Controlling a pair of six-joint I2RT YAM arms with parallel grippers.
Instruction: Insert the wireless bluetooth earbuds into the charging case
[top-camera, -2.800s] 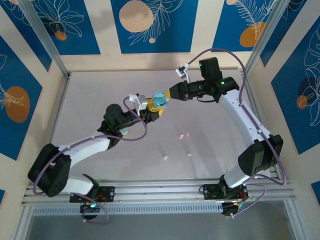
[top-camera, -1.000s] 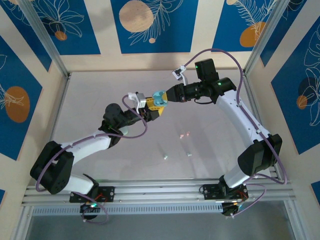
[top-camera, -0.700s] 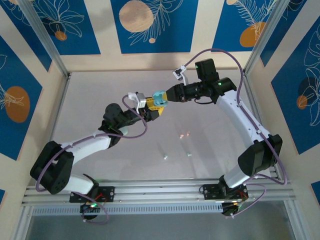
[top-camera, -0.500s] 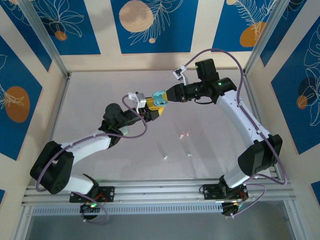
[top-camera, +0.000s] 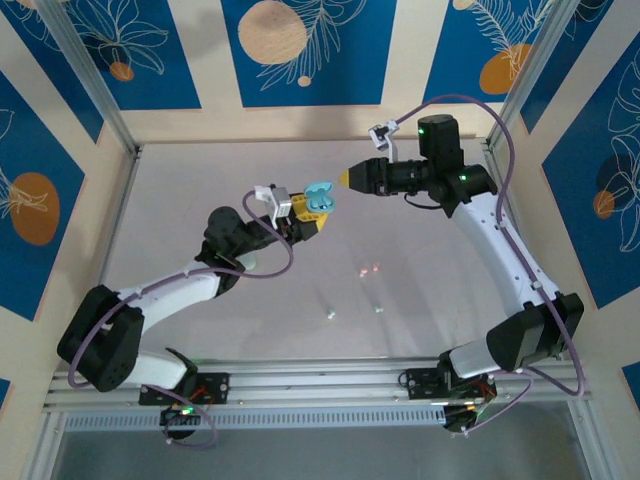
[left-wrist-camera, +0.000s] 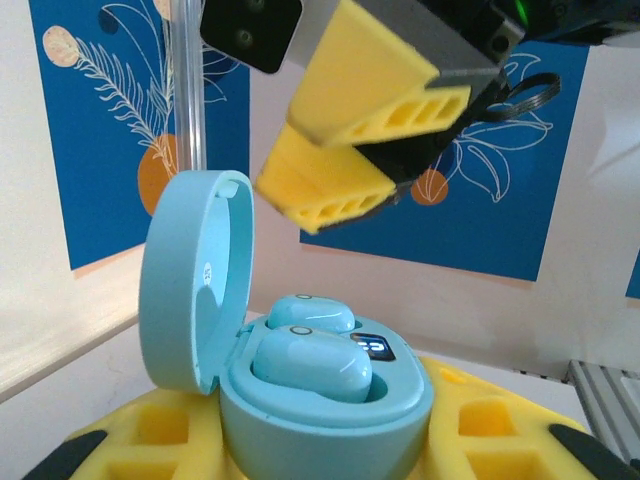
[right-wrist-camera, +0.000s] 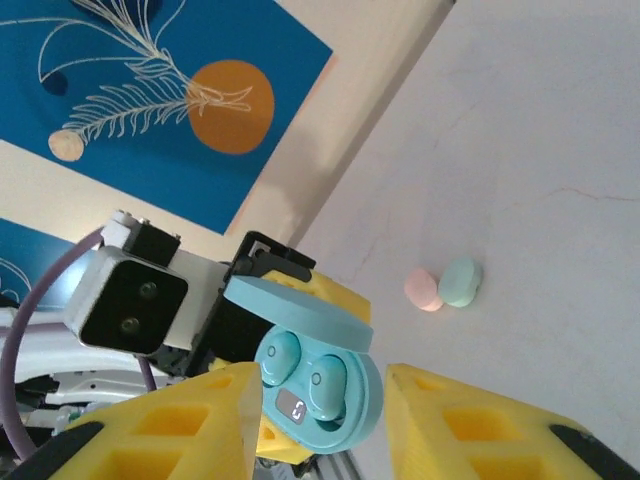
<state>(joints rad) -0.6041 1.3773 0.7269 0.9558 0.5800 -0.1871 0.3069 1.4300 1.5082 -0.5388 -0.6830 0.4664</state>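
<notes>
Left gripper (top-camera: 308, 215) was clamped on the charging case (left-wrist-camera: 320, 400), which sat upright between its fingers with the lid (left-wrist-camera: 185, 280) flipped open. Both mint earbuds (left-wrist-camera: 310, 362) looked seated in their wells. Right gripper (top-camera: 347, 178) hung just beyond the left fingertips, fingers spread, holding nothing. I'd guess the lid was next: nudge it from behind and keep the left grip steady.

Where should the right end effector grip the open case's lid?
Probably the lid by its free rim, coming from opposite the hinge, one finger inside, one behind: it stands wide open, and the left end effector clamps the charging case from both sides.
</notes>
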